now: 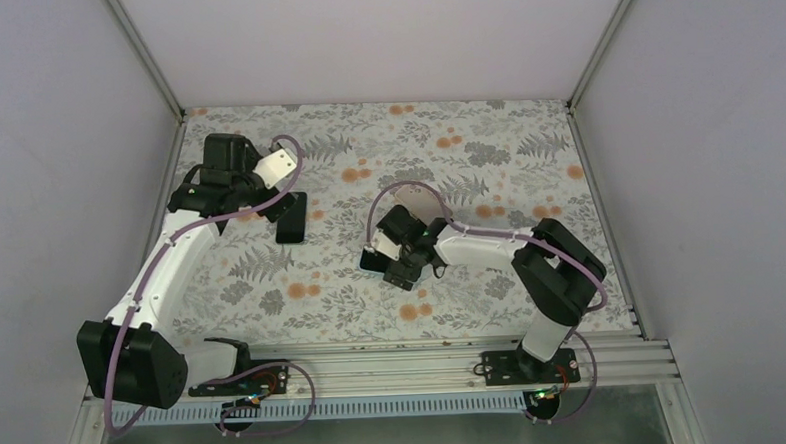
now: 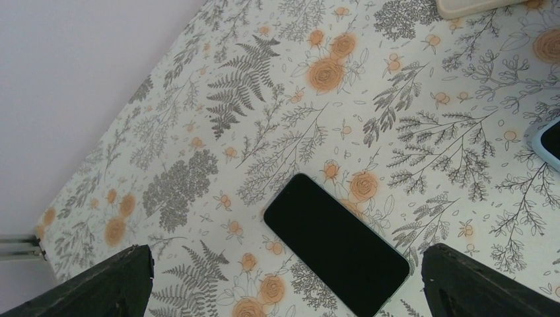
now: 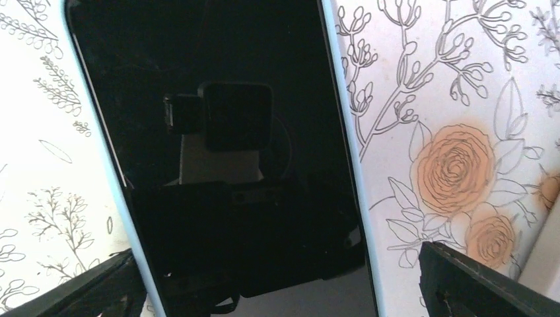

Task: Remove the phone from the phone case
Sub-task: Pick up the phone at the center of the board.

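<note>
A bare black phone (image 2: 337, 244) lies screen up on the floral table, well below my open left gripper (image 2: 284, 290). In the top view this phone (image 1: 291, 218) is at the left, just ahead of the left gripper (image 1: 271, 202). A second phone in a light blue case (image 3: 218, 152) lies screen up under my open right gripper (image 3: 284, 290), whose fingertips (image 3: 482, 277) straddle its near end. In the top view the right gripper (image 1: 396, 262) hides most of it. The cased phone's corner also shows in the left wrist view (image 2: 548, 142).
A cream-coloured edge of something (image 2: 469, 5) shows at the top right of the left wrist view. White walls (image 1: 65, 146) enclose the table on three sides. A metal rail (image 1: 425, 366) with the arm bases runs along the near edge.
</note>
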